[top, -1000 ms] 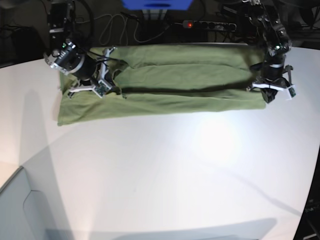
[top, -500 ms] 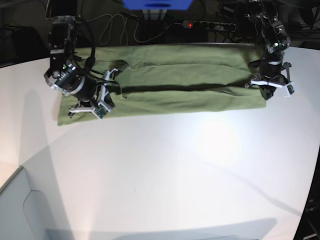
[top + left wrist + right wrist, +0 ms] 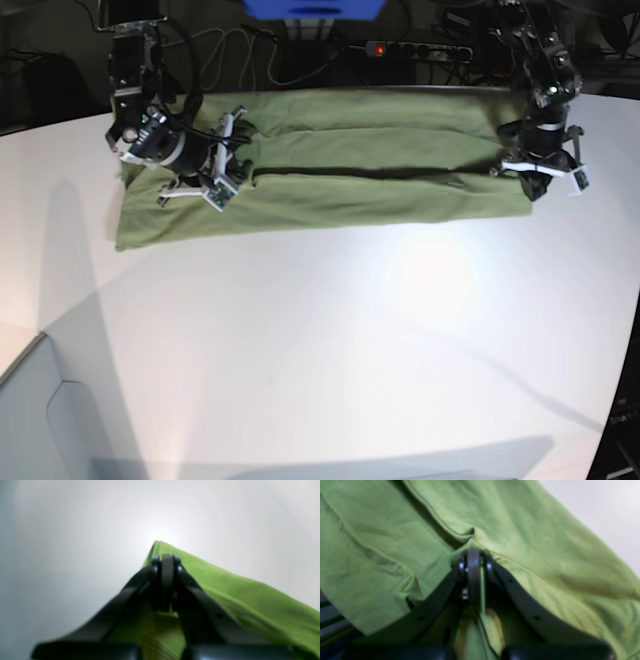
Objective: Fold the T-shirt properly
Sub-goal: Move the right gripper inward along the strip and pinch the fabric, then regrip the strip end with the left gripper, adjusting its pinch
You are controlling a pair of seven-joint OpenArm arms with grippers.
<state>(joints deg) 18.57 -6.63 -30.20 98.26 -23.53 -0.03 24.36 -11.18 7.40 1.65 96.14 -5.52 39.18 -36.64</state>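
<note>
We start at the left claw [image 3: 541, 184], on the right side of the base view: its jaws are pressed together with a thin layer of green cloth pinched between them, at the end corner of the T-shirt [image 3: 330, 170]. In the left wrist view that corner rises to a peak just beyond the claw tips [image 3: 167, 562], with bare white worktop [image 3: 350, 330] behind it. The right claw [image 3: 203, 185], on the left side of the base view, is likewise clamped on cloth; the right wrist view shows a seam or fold edge gathered at its tips [image 3: 473, 560].

The T-shirt lies along the far edge of the worktop as 1 long band. We judge that both long sides are already turned inward, because 2 flaps meet along a dark line down the middle. The near flap looks not fully settled while both claws hold it. What we judge remains: release that flap flat, then fold the band crosswise into a compact packet.

Count: 2 claws, 1 T-shirt, 1 worktop. Beyond the far edge we see 1 power strip [image 3: 418, 49] with a red light and 1 blue object [image 3: 313, 9]
</note>
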